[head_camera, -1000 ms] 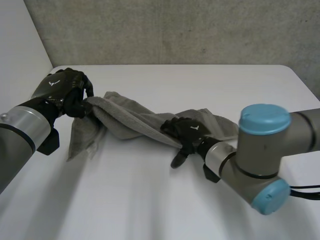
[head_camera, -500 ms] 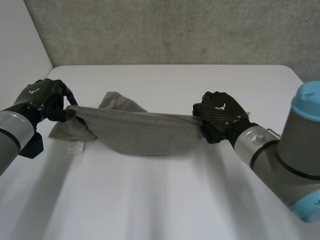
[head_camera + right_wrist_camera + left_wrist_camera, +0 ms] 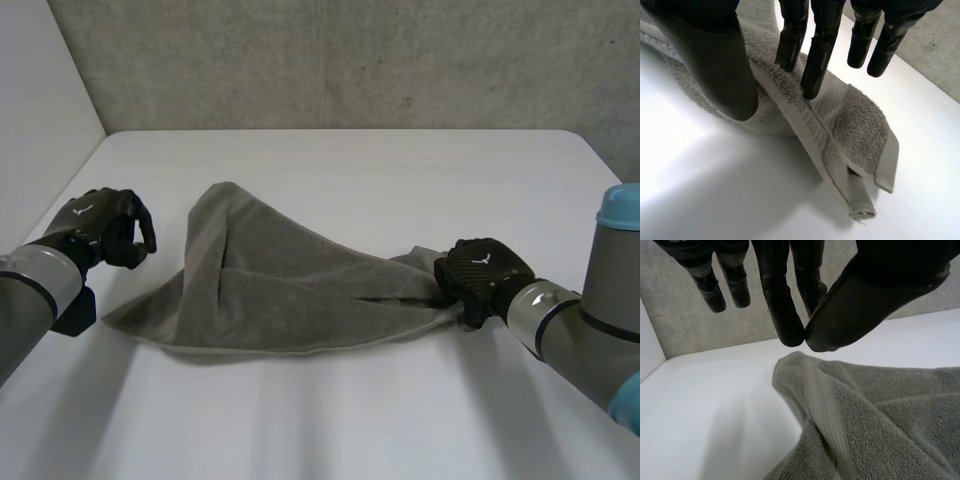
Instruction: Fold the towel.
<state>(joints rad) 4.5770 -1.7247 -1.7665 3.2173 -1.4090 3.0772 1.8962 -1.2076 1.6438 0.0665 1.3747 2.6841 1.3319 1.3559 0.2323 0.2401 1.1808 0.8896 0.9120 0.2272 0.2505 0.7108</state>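
On the table, towel, right hand fingers pinching its end, left hand fingers curled empty.

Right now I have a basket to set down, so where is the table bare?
The table is bare between the towel and the robot, and behind the towel up to the wall. The middle band is crowded: left hand shut and empty just off one end, right hand pinching the other end.
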